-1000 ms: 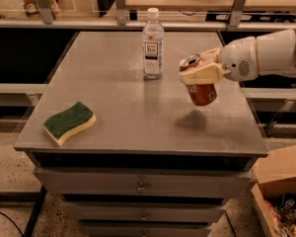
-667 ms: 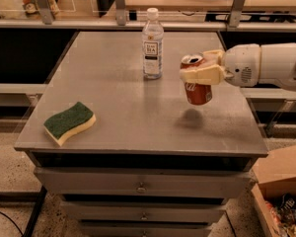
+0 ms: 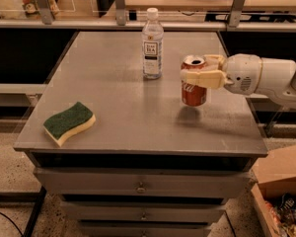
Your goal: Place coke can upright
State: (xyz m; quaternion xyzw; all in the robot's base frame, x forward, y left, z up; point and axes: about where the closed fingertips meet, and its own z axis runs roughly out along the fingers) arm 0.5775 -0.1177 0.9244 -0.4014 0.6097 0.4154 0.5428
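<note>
Coke can (image 3: 194,90) stood upright over right part of table (image 3: 103,78), silver top and pull tab up. White script on red side, not legible. Base on or just above tabletop; could not tell which. Gripper (image 3: 196,69) reached in from right, fingers (image 3: 200,78) loosening around can's upper half. Water bottle (image 3: 152,43) upright behind and left of can, apart from it; white cap, label print unreadable. Green-and-yellow sponge (image 3: 69,123) lay near front left edge. Drawers (image 3: 138,184) under tabletop. Cardboard box (image 3: 281,169) on floor, lower right.
</note>
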